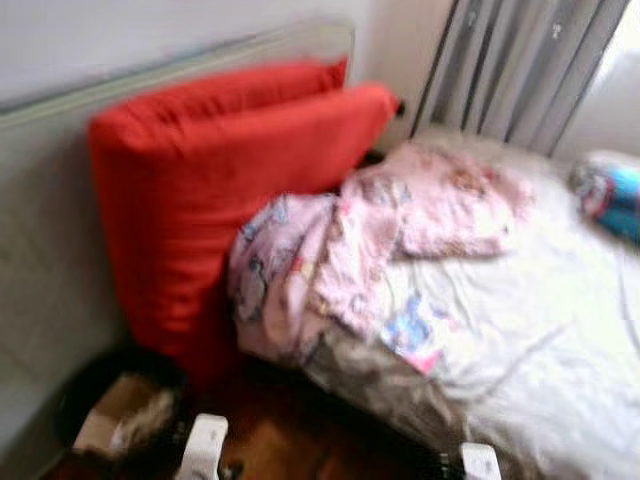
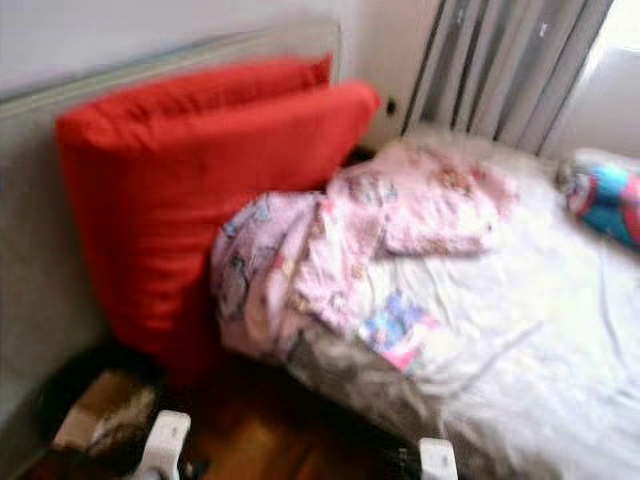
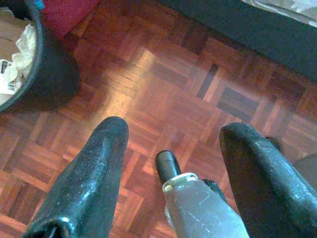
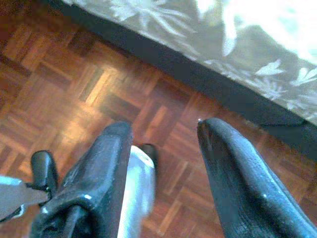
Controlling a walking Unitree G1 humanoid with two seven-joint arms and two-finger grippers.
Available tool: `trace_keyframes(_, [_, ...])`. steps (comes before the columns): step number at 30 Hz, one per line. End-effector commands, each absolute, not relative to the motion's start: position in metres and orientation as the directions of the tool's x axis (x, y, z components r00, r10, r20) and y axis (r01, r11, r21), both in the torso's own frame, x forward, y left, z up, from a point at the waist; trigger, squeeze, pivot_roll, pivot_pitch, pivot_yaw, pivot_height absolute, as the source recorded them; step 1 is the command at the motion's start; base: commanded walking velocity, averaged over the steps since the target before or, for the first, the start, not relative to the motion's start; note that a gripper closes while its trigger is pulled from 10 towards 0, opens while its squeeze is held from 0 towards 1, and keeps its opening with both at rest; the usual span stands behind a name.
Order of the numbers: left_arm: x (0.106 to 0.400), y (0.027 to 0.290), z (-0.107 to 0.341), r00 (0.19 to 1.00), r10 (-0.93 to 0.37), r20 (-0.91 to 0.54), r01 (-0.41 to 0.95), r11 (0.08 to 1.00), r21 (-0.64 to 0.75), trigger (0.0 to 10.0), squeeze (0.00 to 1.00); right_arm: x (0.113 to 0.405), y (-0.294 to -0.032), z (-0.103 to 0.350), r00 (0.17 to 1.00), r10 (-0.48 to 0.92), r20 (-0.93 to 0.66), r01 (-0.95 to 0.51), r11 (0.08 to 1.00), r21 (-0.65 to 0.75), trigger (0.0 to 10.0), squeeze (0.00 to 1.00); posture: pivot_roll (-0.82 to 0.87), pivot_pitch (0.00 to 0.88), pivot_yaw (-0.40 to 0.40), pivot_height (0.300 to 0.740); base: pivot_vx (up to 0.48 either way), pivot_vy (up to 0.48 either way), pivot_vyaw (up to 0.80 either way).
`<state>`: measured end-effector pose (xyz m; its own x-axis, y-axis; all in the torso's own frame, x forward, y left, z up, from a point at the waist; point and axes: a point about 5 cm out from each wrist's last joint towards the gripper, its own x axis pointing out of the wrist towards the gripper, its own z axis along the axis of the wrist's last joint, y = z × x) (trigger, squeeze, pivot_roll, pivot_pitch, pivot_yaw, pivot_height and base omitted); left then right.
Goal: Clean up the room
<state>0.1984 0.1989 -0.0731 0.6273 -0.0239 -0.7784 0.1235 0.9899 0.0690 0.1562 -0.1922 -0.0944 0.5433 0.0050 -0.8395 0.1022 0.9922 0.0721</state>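
A crumpled pink patterned blanket (image 1: 340,250) lies bunched at the head of the bed, partly hanging over its near edge. Two big red cushions (image 1: 200,190) lean against the grey padded headboard (image 1: 40,250), touching the blanket. A blue patterned bundle (image 1: 610,195) rests on the white sheet (image 1: 560,330) at the far right. My left gripper (image 3: 173,129) hangs open over the parquet floor, holding nothing. My right gripper (image 4: 163,126) is also open and empty, well above the floor beside the bed's dark base (image 4: 208,84).
A black bin (image 1: 110,410) with cardboard and crumpled paper stands on the floor below the cushions, close to my left gripper in the left wrist view (image 3: 44,64). Grey curtains (image 1: 520,60) hang behind the bed. Bare parquet (image 3: 188,84) lies between bin and bed.
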Motion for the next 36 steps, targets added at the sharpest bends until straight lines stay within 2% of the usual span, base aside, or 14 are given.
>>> trace_keyframes(1, [0.1966,0.1941,-0.0751,0.614,-0.036,-0.788,0.137,0.989,0.062,10.0,0.00,0.1583,-0.1985,-0.0925,0.557,-0.011,-0.831,0.109,0.992,0.060,10.0,0.00,0.02,0.000,-0.027,0.740,0.000,-0.405,0.00])
trace_keyframes(6, [0.1964,0.1946,-0.0751,0.614,-0.036,-0.789,0.140,0.988,0.063,10.0,0.00,0.1571,-0.1983,-0.0931,0.550,-0.016,-0.835,0.122,0.991,0.061,10.0,0.00,0.02,0.000,-0.025,0.740,0.000,-0.406,0.00])
trace_keyframes(17, [0.1965,0.1947,-0.0751,0.614,-0.034,-0.788,0.136,0.989,0.063,10.0,0.00,0.1572,-0.1977,-0.0932,0.546,-0.003,-0.838,0.108,0.992,0.067,10.0,0.00,0.03,0.000,-0.029,0.740,0.000,-0.407,-0.69])
trace_keyframes(25, [0.1970,0.1947,-0.0748,0.615,-0.035,-0.788,0.135,0.989,0.062,10.0,0.00,0.1581,-0.1976,-0.0928,0.553,-0.004,-0.833,0.116,0.991,0.072,10.0,0.00,0.03,0.000,-0.031,0.740,0.000,-0.409,0.00])
trace_keyframes(36, [0.1967,0.1940,-0.0751,0.614,-0.035,-0.789,0.135,0.989,0.061,10.0,0.00,0.1571,-0.1977,-0.0933,0.546,0.002,-0.838,0.117,0.990,0.078,10.0,0.00,0.03,0.000,-0.031,0.740,0.000,-0.407,-0.66])
